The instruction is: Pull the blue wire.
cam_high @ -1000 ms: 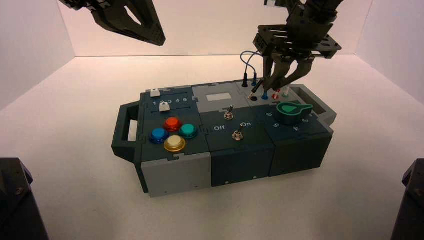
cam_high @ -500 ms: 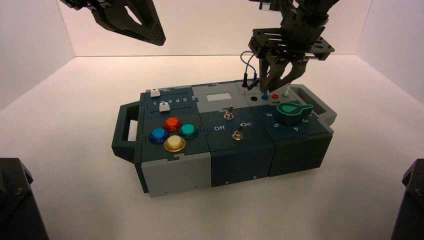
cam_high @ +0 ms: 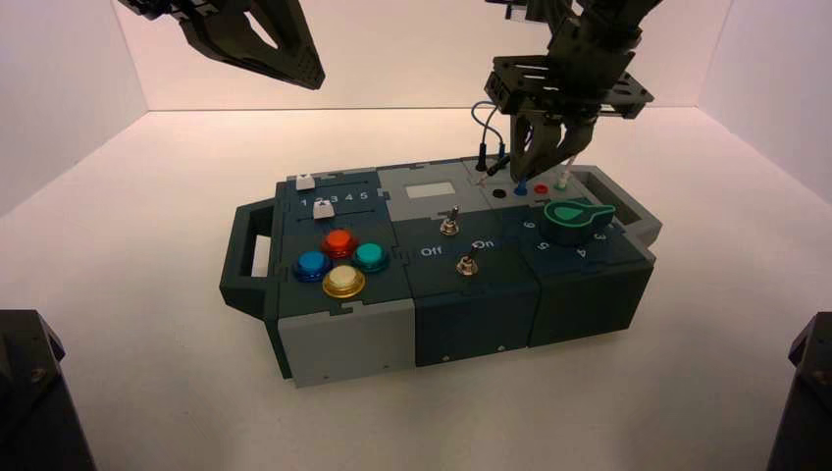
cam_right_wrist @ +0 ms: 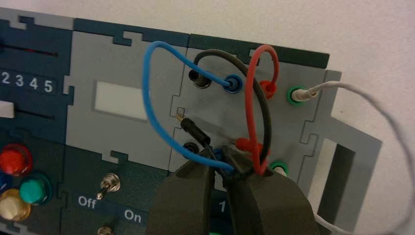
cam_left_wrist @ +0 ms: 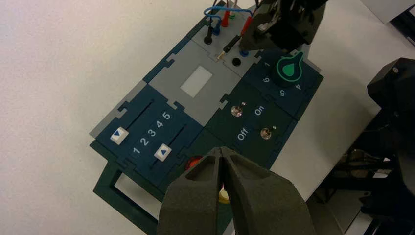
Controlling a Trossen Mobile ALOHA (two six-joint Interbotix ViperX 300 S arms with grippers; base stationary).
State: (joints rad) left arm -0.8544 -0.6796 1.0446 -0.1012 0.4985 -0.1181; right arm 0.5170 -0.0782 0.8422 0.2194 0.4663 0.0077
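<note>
The blue wire [cam_right_wrist: 147,93] arches from a blue plug [cam_right_wrist: 233,84] in a far socket of the grey wire panel down to its near end between my right gripper's fingertips. It also shows in the high view [cam_high: 481,111] and the left wrist view [cam_left_wrist: 210,11]. My right gripper [cam_right_wrist: 220,164] points down at the box's far right part [cam_high: 535,175], its fingers closed in on the wire's near blue plug. My left gripper [cam_high: 304,74] hangs shut and empty high above the box's left side [cam_left_wrist: 222,152].
A red wire [cam_right_wrist: 252,98] and a dark wire [cam_right_wrist: 244,66] cross right beside the jaws. A loose black plug [cam_right_wrist: 193,128] lies on the panel. A white wire [cam_right_wrist: 362,93] leads off the box. The green knob [cam_high: 574,218] sits just in front of the right gripper.
My right gripper has shifted a little left over the sockets and its spread fingers have closed in on the blue plug. The left arm has not moved.
</note>
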